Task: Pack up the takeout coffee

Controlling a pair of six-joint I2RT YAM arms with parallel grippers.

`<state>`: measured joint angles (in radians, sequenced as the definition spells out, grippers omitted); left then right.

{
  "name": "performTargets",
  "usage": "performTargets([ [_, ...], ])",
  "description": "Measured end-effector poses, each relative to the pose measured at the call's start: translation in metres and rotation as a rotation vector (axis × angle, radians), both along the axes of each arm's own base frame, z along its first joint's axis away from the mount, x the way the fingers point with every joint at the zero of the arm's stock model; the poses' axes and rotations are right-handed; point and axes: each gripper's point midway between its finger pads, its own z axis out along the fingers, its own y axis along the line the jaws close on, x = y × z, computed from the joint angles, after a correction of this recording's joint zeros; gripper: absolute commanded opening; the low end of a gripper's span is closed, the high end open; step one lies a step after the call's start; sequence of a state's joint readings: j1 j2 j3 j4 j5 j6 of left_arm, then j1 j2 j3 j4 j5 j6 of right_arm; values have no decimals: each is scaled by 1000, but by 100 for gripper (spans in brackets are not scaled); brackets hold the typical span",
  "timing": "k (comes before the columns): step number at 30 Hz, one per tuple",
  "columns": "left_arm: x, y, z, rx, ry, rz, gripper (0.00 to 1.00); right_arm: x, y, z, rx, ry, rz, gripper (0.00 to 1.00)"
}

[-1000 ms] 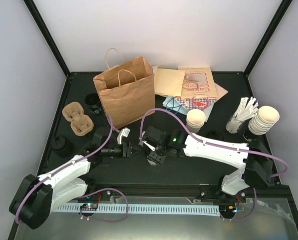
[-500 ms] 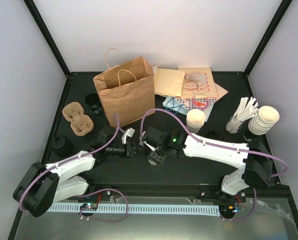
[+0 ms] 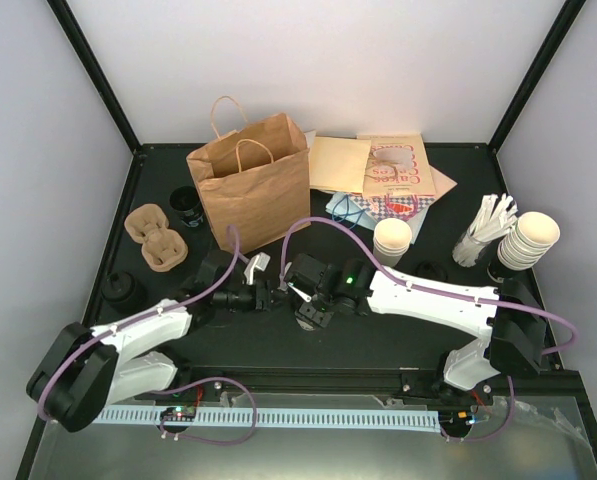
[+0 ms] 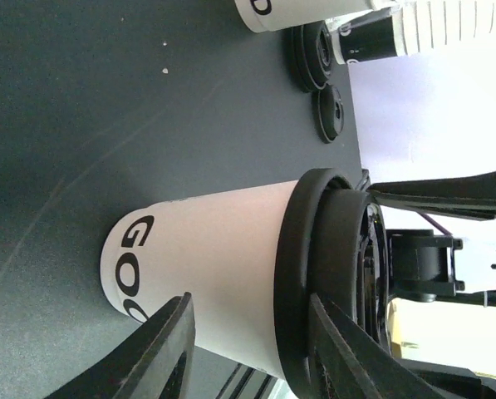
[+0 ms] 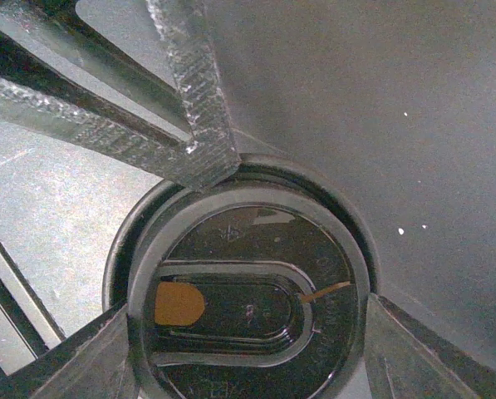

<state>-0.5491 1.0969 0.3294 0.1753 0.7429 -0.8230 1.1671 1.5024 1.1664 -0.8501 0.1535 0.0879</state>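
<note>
Mid-tabletop (image 3: 358, 345), toward the near edge, your left gripper (image 4: 248, 312) has slid in and narrowed beside the takeout coffee (image 4: 214, 274), contact unclear, while the right gripper (image 5: 248, 283) clamps its black lid (image 5: 248, 312) from above, so a handover looks close.

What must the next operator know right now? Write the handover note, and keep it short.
Left gripper: jaws parted beside the takeout coffee; contact unclear.
Right gripper: closed from above on the black lid.
Coffee: upright on the table between the arms, on the near side of the brown paper bag.
Done: lid is on.
Left: coffee not yet in the bag; likely lift it in next.
</note>
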Motion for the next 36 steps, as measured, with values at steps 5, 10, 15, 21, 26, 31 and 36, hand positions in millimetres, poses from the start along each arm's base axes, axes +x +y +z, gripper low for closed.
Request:
performTargets([
  [5, 5, -4, -5, 8, 32, -5, 40, 1, -2, -1, -6, 1, -11, 65],
  [10, 11, -8, -4, 17, 45, -5, 41, 1, -3, -1, -10, 1, -15, 65],
  [15, 23, -12, 4, 21, 25, 14, 41, 0, -1, 0, -9, -5, 6, 65],
  [21, 25, -15, -1, 42, 33, 10, 40, 0, -1, 0, -9, -9, 12, 65],
  [26, 24, -15, -2, 56, 10, 15, 40, -1, -1, -1, -6, -7, 2, 65],
  [31, 21, -12, -5, 56, -31, 34, 38, 0, -1, -3, 0, -6, -6, 65],
  [36, 21, -14, -8, 55, -72, 47, 39, 0, -3, -4, 9, 5, -35, 65],
])
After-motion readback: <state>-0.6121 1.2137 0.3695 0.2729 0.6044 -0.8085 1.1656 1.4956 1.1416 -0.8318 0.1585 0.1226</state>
